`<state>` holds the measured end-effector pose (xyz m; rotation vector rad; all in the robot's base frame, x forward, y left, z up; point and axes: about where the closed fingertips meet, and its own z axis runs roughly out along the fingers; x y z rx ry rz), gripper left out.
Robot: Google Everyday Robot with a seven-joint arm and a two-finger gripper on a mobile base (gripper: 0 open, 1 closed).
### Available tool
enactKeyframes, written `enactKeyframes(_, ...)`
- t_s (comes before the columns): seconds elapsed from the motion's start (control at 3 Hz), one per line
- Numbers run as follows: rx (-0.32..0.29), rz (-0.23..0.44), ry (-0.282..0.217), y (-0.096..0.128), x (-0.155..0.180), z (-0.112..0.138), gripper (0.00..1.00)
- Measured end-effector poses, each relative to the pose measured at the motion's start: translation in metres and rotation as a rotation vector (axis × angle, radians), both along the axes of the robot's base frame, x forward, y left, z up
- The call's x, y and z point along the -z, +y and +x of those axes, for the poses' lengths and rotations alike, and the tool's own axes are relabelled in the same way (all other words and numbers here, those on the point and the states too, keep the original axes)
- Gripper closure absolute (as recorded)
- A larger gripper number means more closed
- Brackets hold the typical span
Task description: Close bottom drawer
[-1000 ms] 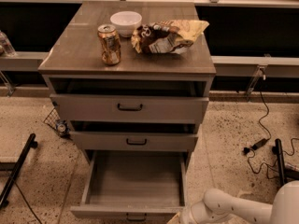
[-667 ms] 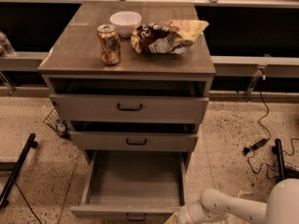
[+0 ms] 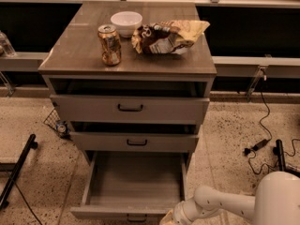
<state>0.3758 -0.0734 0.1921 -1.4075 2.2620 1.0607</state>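
Since the bottom drawer (image 3: 133, 184) stands pulled far out, just up and left of the pincer (image 3: 168, 219) at its front's right end, a square, level push nearer the handle (image 3: 137, 217) should keep it from skewing. I cannot tell whether the pincer is released or clenched. The drawer shows nothing inside. Far above the pincer, the white bowl (image 3: 126, 22) looks empty.

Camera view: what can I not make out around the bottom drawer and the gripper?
- Gripper, low by the bottom drawer front: cut off by the lower picture edge.
- Top drawer inside: hidden under the cabinet top, dark.
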Motion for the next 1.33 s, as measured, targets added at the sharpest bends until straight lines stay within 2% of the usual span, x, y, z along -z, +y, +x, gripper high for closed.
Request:
enactKeyframes(0.67, 0.008, 0.006, -0.014, 0.012, 0.008, 0.020, 1.00)
enactKeyframes(1.33, 0.049, 0.051, -0.026, 0.017, 0.003, 0.041, 1.00)
